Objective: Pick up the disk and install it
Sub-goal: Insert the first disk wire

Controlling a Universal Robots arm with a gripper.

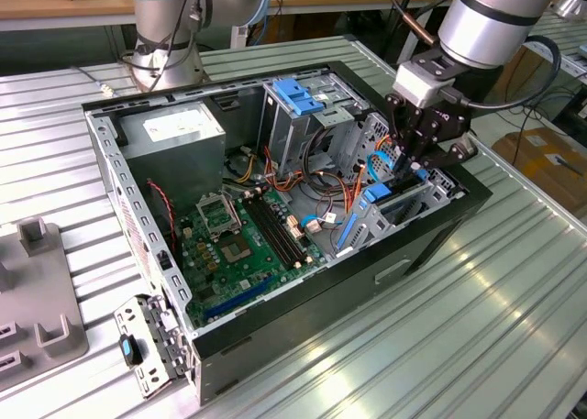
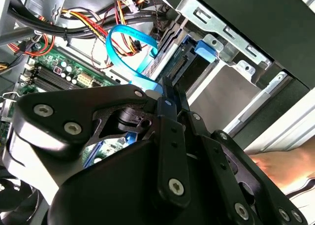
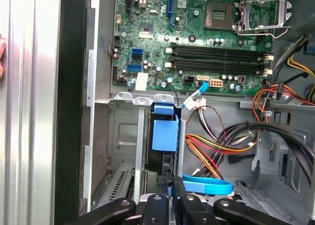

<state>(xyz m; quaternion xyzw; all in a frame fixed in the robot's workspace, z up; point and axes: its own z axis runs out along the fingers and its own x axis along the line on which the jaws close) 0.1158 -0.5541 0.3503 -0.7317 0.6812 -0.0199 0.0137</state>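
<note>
- Far on the exterior view's left, a grey fixture (image 1: pixel 37 291) sits on the ribbed tabletop (image 1: pixel 514 327). A loose metal bracket (image 1: pixel 151 346) leans at the near corner of the open computer case (image 1: pixel 367 272).
- Inside the case: the power-supply box (image 1: pixel 174 130) at the back, the motherboard (image 1: pixel 243 236) on the floor, then the metal cage (image 1: pixel 298 103) with its blue top.
- At the case's end on the exterior view's right, the disk (image 3: pixel 165 131) stands on edge in the drive bay, between the bay's metal rails. Its blue carrier faces the camera in the first wrist view.
- The claw (image 1: pixel 406 162) reaches straight down into that bay. From my screen the fingers (image 3: pixel 181 198) look drawn close together, clenched on the disk's thin upper edge.
- Handling, my judgement: dense for its size, rigid, with smooth metal faces that could slip. It will not take knocks or twisting.
- Grip, my judgement: pinch across the thin edge or on the carrier frame, never the label face. The plastic carrier may flex, so squeeze firmly but not hard.
- A blue flat cable (image 3: pixel 209 187) loops just beside the fingers; I rate it a snag risk.
</note>
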